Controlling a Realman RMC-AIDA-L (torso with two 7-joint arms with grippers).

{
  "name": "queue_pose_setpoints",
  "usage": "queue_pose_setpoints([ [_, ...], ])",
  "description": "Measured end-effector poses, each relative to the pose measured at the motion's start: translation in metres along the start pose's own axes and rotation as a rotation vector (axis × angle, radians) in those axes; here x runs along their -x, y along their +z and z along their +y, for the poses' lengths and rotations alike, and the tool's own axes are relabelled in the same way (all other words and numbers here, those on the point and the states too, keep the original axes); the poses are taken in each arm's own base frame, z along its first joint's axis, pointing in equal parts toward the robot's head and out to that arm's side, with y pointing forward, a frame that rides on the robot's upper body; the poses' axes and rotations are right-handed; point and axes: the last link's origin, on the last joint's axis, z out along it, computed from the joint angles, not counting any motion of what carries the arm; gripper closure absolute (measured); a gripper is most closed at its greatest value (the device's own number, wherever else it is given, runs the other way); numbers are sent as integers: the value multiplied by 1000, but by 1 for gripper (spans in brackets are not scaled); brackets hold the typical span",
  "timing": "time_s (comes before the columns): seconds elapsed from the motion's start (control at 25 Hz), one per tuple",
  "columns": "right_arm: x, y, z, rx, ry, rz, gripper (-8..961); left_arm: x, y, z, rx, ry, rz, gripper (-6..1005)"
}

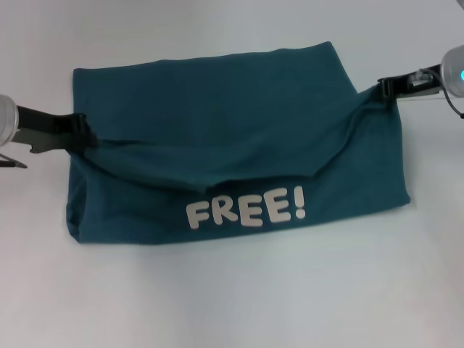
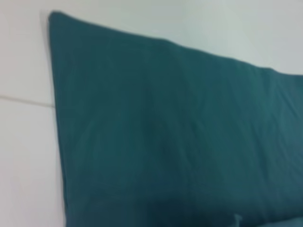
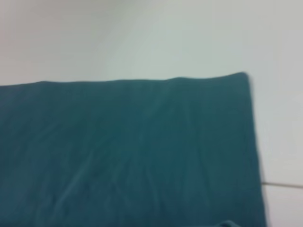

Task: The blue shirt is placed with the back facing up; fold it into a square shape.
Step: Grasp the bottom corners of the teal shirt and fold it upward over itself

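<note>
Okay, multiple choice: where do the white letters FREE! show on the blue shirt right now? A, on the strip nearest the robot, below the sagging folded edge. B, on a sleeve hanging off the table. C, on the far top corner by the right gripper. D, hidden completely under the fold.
A: in the head view the white print sits on the near strip of the blue shirt, just below the drooping edge held between the left gripper and right gripper.

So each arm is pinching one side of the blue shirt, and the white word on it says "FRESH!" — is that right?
Not quite. The head view shows the white print reads "FREE!", not "FRESH!". The rest holds: the left gripper pinches the blue shirt at its left side and the right gripper pinches it at the right.
</note>
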Motion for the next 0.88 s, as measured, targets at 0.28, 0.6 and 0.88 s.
queue_pose_setpoints([
  [0.28,-1,19,14,-63,-86,-18,833,0,8,-3,-40,20,15,993],
  [0.6,0,30,26,-95,-141,-62,825,-1,11,-2,-50,31,29,992],
  [0.88,16,27,31,-97,-138,-97,818,-10,8,4,-47,43,46,990],
])
